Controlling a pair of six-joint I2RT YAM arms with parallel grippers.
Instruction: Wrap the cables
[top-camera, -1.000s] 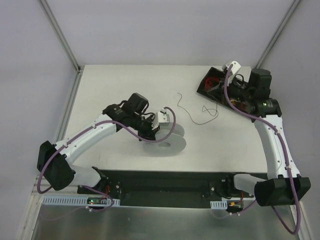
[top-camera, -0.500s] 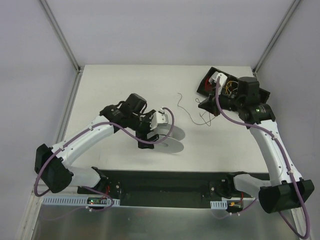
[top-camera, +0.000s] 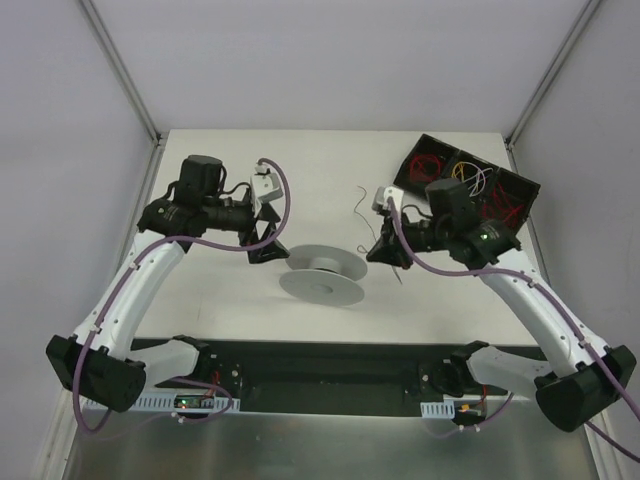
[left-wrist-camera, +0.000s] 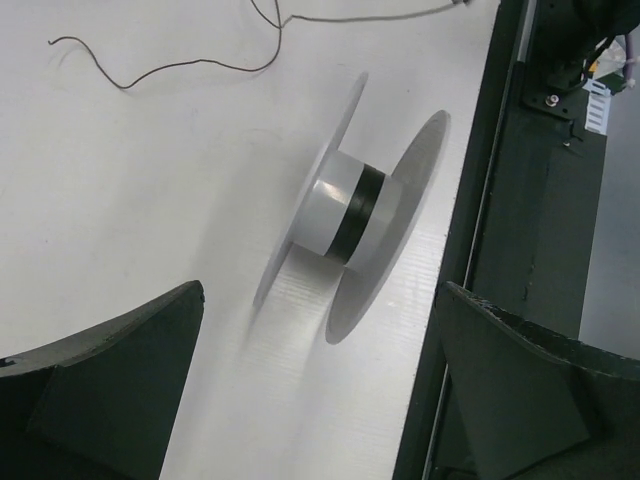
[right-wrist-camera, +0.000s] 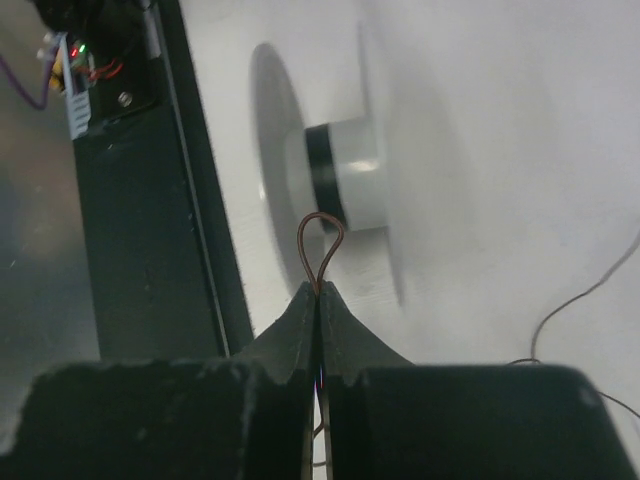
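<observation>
The cable (right-wrist-camera: 322, 214) is pinched as a small loop in my right pincer (right-wrist-camera: 318, 292), whose jaws are shut tight on it, just short of the spool (right-wrist-camera: 345, 175). The rest of the strand trails loose across the worktop (top-camera: 320, 170), curling away beyond the spool toward the far side.

A dark band rings the spool's hub; I cannot tell whether that is wire already wound or only tape.

My left pincer (top-camera: 266, 236) hangs wide open above the worktop just left of the spool, holding nothing.

The box (top-camera: 420, 150) of coloured wires sits at the far right corner.

By my reading the wrapping has hardly begun: the strand is caught and brought near. I have yet to get the loop onto the hub and wind up all that loose length.
</observation>
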